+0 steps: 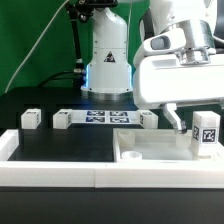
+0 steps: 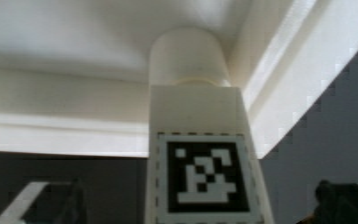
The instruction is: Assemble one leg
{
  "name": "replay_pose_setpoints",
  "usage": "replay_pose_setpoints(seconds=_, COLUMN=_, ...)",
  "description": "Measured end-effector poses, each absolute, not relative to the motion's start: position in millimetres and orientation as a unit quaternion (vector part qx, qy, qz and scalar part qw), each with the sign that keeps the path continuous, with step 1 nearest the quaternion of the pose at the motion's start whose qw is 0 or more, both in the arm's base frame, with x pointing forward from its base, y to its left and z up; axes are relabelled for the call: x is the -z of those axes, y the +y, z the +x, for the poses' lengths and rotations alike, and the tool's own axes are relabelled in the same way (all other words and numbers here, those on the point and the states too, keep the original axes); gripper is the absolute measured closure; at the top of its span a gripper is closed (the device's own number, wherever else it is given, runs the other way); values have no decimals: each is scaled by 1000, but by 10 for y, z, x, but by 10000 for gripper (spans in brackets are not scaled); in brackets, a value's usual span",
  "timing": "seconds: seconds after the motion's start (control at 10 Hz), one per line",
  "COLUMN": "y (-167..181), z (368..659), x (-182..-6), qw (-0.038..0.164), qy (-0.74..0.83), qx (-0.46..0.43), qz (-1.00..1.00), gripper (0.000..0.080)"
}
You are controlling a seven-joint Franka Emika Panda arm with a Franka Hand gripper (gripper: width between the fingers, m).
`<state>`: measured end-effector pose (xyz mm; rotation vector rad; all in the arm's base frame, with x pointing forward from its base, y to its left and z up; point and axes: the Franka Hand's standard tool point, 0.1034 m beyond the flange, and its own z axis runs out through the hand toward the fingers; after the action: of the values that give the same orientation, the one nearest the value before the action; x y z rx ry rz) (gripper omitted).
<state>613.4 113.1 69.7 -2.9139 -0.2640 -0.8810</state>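
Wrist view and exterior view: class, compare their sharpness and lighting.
Wrist view: soft throughout, the leg looms close, its tag edges smeared, pale surfaces washing together. Exterior view: sharper and evenly lit, white parts bright against the black table, with only faint shadows.

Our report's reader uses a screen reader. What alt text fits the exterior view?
A white robot arm hangs over a tagged leg standing upright on the white tray-like piece, at the exterior view's right. Behind, three more legs and the marker board line the black table; white border walls lie in front.
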Motion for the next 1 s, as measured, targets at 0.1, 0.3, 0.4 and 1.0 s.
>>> replay_pose_setpoints(seconds=0.1, y=1122, z=6133, x=-710, qw=43, qy=-87, qx=285, qz=-954, gripper=151)
replay_pose_setpoints(seconds=0.3, y=1102, z=6164, x=-946, qw=42, qy=-91, qx=281, qz=-954, gripper=151)
replay_pose_setpoints(seconds=0.4, y=1109, z=6178, x=-1071, qw=43, qy=-93, qx=274, qz=-956, gripper=151)
replay_pose_setpoints(seconds=1.0, y=1062, z=6224, x=-964, qw=56, qy=-97, qx=159, qz=-981, gripper=151)
